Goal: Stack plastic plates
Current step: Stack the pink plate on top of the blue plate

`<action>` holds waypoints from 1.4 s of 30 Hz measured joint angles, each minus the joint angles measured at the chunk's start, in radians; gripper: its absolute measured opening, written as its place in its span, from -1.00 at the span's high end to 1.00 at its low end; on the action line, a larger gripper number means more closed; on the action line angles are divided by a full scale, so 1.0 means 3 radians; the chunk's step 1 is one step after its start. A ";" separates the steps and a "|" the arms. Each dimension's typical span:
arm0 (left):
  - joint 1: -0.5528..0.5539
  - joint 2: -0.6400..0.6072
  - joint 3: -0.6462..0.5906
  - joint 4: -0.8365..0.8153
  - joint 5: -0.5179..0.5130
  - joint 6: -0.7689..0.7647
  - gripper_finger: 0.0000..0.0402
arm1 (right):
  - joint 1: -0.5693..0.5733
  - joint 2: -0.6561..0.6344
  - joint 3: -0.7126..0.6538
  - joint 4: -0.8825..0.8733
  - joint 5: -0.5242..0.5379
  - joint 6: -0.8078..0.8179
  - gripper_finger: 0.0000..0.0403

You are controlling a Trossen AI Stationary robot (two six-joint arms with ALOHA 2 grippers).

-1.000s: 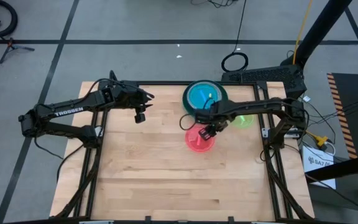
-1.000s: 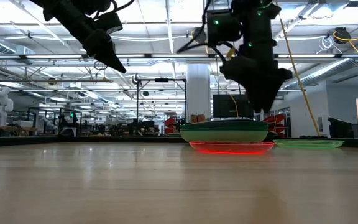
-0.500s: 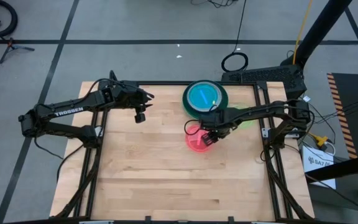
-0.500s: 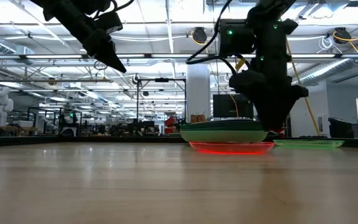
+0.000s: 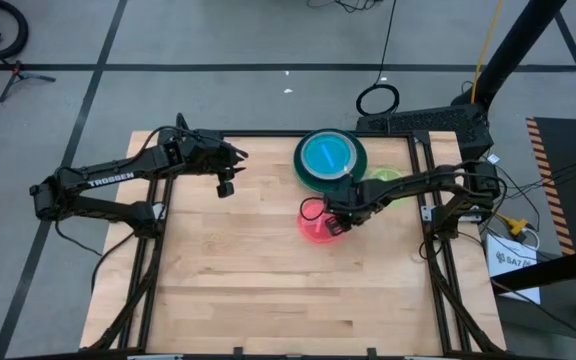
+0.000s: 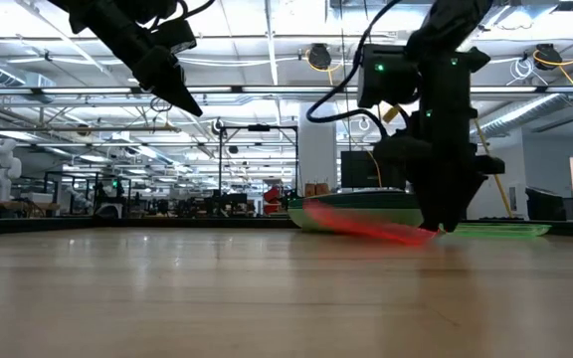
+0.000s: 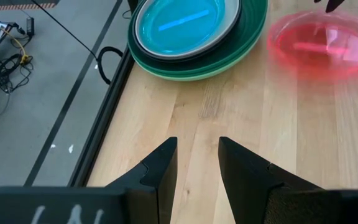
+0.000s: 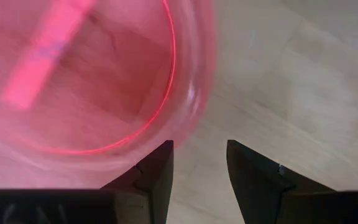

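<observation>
A small translucent pink plate [image 5: 313, 222] [image 6: 366, 221] [image 8: 86, 81] sits near the table's middle, tipped, with its right edge down on the wood. Behind it a blue plate [image 5: 324, 155] tops a stack on a dark green plate [image 7: 229, 53]. A yellow-green plate [image 5: 388, 182] lies flat to the right. My right gripper [image 5: 336, 224] [image 8: 197, 165] is open, low at the pink plate's right rim. My left gripper [image 5: 226, 187] [image 7: 197, 168] is open and hovers high over the far left of the table. My right gripper comes from above, pointing down, at the pink plate's right rim [image 8: 182, 118]. One finger [image 8: 157, 165] stands on that rim, the other [image 8: 253, 174] outside it over bare wood. The plate is tilted: the rim by the fingers is low, the opposite edge [image 6: 311, 206] raised.
The plate stack [image 6: 361, 202] stands just behind the pink plate, toward the far edge. Bare wood [image 5: 268, 290] spreads over the near half of the table. A black frame [image 5: 428, 215] borders the table's right side, with cables beyond it.
My right gripper has come down and moved toward the near edge, from beside the stack onto the pink plate's right rim. The pink plate, flat before, has tipped: its left edge has risen while its right edge stays on the table.
</observation>
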 joint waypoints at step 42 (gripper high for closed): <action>-0.0001 0.0001 0.0000 -0.0001 0.0000 0.0000 0.38 | 0.0003 0.0005 -0.0076 0.0490 0.0276 0.0048 0.53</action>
